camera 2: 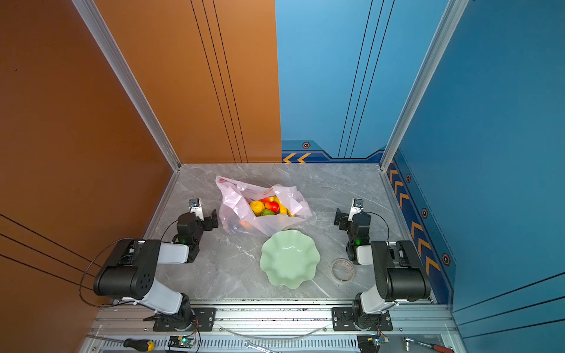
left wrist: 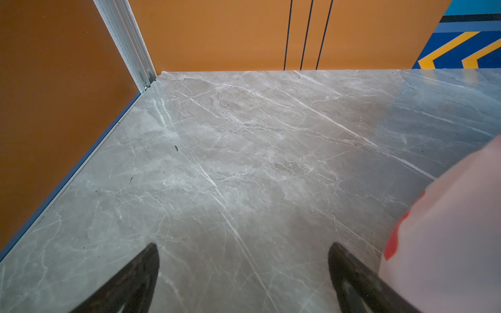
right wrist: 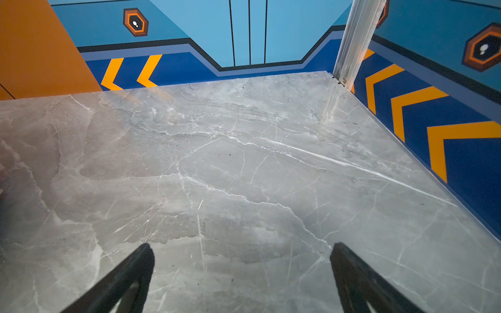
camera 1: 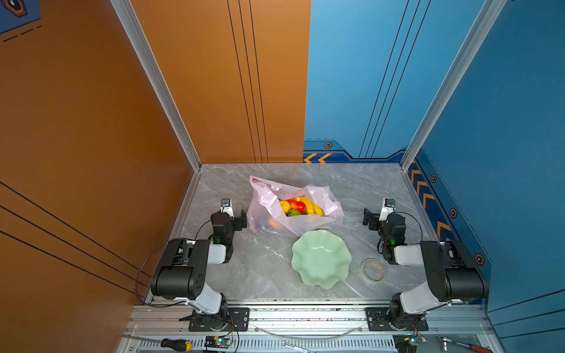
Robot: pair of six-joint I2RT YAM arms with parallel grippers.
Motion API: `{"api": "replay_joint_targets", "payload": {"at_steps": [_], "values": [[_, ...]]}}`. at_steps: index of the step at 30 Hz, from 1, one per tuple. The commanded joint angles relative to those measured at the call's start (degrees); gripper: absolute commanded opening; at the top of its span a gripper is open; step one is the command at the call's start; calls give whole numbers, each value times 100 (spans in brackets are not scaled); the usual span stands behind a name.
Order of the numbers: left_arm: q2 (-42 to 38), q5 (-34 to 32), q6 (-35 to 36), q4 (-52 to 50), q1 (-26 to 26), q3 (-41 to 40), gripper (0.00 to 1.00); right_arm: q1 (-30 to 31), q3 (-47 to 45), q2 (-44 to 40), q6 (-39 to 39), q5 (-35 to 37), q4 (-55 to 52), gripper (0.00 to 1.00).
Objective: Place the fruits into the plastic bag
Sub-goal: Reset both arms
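1. Fruits [camera 1: 298, 206], glossy toy pieces in yellow, red and green, lie heaped inside the thin translucent pale-pink plastic bag [camera 1: 266, 211]. Its slumped-open mouth faces up, probably to let them drop in.
2. Pale green wavy-edged plate [camera 1: 321, 259] sits bare just in front of the bag, so loading looks finished.
3. Left gripper [left wrist: 244, 245] hangs spread wide and empty, one finger just beside the bag's wall.
4. Right gripper [right wrist: 241, 245] is likewise spread, holding nothing over the grey marble tabletop [right wrist: 244, 162], well apart from the bag, likely parked clear.
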Motion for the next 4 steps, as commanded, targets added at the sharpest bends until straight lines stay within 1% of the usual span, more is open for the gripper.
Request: {"api": "replay_joint_targets", "payload": {"at_steps": [1, 4], "values": [[34, -108, 100, 40, -46, 18, 98, 34, 104, 36, -61, 121, -87, 100], [29, -95, 96, 51, -46, 13, 98, 34, 104, 37, -61, 124, -87, 100]]}}
